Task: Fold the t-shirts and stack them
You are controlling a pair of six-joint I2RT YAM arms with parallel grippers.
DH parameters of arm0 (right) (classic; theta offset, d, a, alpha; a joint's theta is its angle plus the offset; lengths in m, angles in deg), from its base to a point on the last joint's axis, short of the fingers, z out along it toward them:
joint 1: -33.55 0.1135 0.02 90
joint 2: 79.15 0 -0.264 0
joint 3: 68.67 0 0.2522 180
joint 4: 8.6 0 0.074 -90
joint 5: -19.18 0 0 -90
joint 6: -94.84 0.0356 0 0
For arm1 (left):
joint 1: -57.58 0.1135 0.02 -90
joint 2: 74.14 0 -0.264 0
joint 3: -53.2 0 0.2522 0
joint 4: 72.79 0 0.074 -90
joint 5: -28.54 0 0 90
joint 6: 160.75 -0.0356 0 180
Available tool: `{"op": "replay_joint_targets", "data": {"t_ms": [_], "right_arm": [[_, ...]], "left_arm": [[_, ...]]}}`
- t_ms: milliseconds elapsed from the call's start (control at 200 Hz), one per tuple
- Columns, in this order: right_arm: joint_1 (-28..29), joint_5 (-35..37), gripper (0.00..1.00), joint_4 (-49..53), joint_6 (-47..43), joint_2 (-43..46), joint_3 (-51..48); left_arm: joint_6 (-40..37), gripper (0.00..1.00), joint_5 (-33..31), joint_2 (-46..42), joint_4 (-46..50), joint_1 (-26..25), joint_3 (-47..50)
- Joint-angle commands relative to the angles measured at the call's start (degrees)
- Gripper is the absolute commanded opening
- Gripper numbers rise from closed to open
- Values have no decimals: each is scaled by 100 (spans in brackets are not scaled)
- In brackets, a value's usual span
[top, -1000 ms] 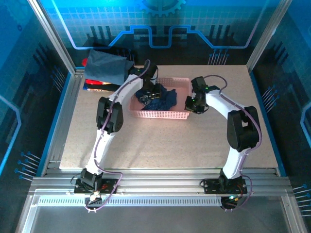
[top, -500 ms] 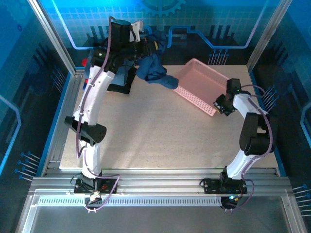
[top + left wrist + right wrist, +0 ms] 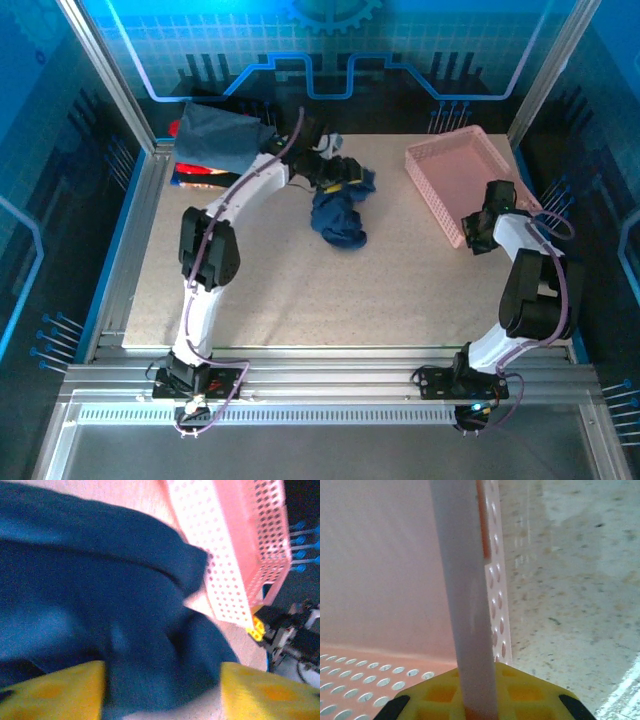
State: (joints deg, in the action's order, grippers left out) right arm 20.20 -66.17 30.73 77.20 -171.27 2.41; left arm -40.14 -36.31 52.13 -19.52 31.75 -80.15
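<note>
Navy t-shirt (image 3: 338, 218) drops crumpled towards the table (image 3: 300, 300) under the spread-open left fingers (image 3: 50, 692), while the right fingers (image 3: 435, 696) pinch the rim of the pink basket (image 3: 455, 175). Folded shirts (image 3: 215, 140) sit stacked at back-left; judging by that, only this one is left to fold and stack.

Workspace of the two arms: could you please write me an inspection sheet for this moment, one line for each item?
Surface: speckled table, no stains seen.
Job's things: navy t-shirt crumpled at the far centre, unfolded; folded stack at the far left corner, slate-blue on top, red beneath.
Clutter: pink basket, empty, at the far right.
Grippers: left gripper open, just over the navy t-shirt; right gripper shut on the pink basket's wall.
Cables: purple cables run along both arms; no snag seen.
Surroundings: aluminium frame, blue-lit panels behind.
</note>
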Motion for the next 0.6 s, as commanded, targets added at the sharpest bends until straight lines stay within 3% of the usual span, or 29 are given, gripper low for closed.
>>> {"op": "replay_joint_targets", "data": {"t_ms": [0, 135, 320, 375, 445, 590], "right_arm": [[-238, 171, 10, 274, 1184, -84, -156], [-352, 277, 10, -12, 1744, -258, -227], [-366, 206, 18, 367, 1342, -1066, 876], [-371, 204, 26, 390, 1283, -1214, 1047], [-375, 76, 47, 413, 1172, -1403, 1235], [-297, -428, 77, 315, 727, -1456, 1494]], "left_arm": [[134, 99, 553, -338, -551, -29, 49], [-38, 99, 418, -801, -435, 177, 433], [44, 99, 236, -1708, -743, 658, 1896], [119, 99, 203, -1947, -916, 821, 2452], [181, 99, 166, -2246, -1123, 982, 3100], [138, 99, 161, -2464, -1250, 1071, 3932]]}}
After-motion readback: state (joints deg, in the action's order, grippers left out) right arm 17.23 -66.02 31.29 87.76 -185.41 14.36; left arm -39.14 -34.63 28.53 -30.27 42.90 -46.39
